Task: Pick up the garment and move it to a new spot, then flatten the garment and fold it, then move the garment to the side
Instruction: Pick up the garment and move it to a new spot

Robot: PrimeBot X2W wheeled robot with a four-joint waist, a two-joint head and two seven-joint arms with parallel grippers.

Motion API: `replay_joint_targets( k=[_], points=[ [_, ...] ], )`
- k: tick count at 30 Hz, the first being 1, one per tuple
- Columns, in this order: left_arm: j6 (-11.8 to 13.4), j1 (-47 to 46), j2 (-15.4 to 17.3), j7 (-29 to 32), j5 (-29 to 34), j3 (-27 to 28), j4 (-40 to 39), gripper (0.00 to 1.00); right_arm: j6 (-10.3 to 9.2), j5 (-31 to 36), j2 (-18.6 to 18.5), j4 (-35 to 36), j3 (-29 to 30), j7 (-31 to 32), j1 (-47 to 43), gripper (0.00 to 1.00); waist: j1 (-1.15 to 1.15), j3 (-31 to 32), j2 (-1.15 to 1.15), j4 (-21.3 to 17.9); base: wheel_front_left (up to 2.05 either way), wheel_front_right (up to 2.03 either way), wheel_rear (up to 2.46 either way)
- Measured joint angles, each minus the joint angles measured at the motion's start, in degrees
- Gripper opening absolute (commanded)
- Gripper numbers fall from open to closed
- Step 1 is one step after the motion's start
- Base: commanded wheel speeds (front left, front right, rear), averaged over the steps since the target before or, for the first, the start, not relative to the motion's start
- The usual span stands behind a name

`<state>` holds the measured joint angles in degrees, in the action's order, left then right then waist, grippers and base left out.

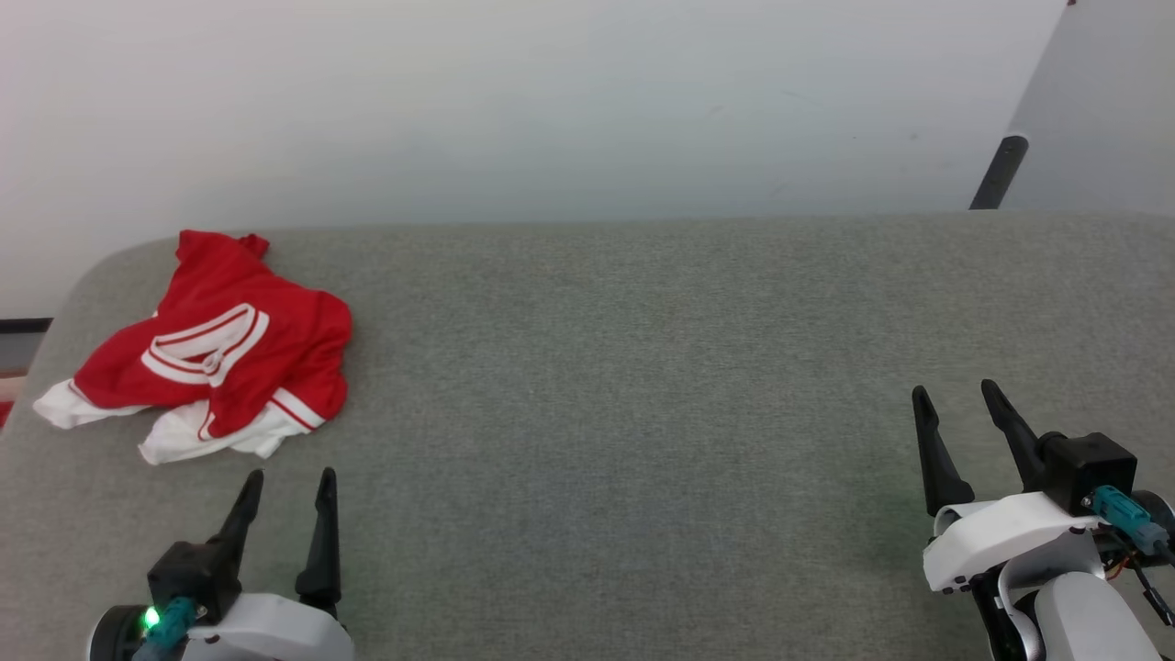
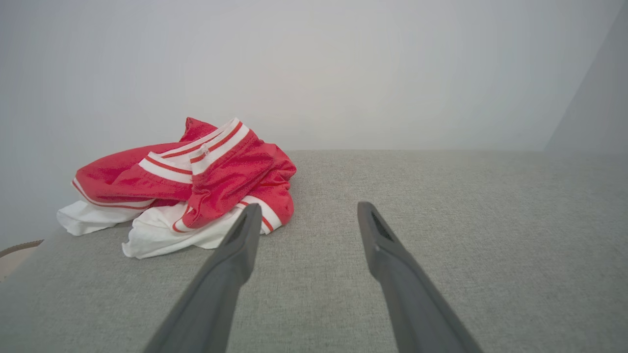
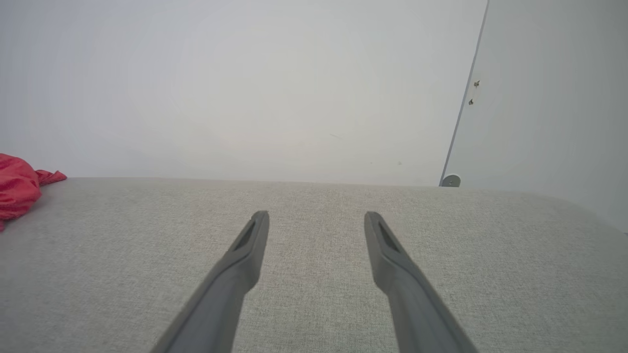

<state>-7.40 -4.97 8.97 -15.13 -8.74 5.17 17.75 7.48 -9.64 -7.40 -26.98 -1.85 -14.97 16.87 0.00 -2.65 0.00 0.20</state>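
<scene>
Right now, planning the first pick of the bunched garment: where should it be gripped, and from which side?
Probably grip the raised red fold by the striped collar atop the garment, coming down from the near side with the open left gripper. That ridge stands clear of the grey surface; the white sleeves lie flat against it.

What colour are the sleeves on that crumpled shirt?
White, with red-striped trim on the garment; the left wrist view shows it best.

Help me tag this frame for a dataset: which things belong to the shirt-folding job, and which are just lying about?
In the job: garment, crumpled at the left end of the grey surface; left end effector, open; right end effector, open.
Just lying about: dark pole beyond the far right edge; white wall.
</scene>
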Motion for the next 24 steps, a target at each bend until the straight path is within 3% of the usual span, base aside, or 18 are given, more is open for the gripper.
replay_joint_targets(
  k=[10, 24],
  points=[
    [0.0, 1.0, -2.0, 0.0, -0.8, 1.2, -1.0, 1.0, 0.0, -1.0, -0.1, 0.2, -2.1, 0.0, -0.9, 1.0, 0.0, 0.1, 0.0, 4.5, 0.0, 0.0, 0.0],
    [0.5, 2.3, -4.1, 0.0, -0.3, 2.4, -0.4, 1.0, 0.0, -3.4, -0.6, -1.5, -9.0, 0.0, 0.2, 1.0, 0.0, 0.3, 0.0, 19.1, 0.0, 0.0, 0.0]
  ],
)
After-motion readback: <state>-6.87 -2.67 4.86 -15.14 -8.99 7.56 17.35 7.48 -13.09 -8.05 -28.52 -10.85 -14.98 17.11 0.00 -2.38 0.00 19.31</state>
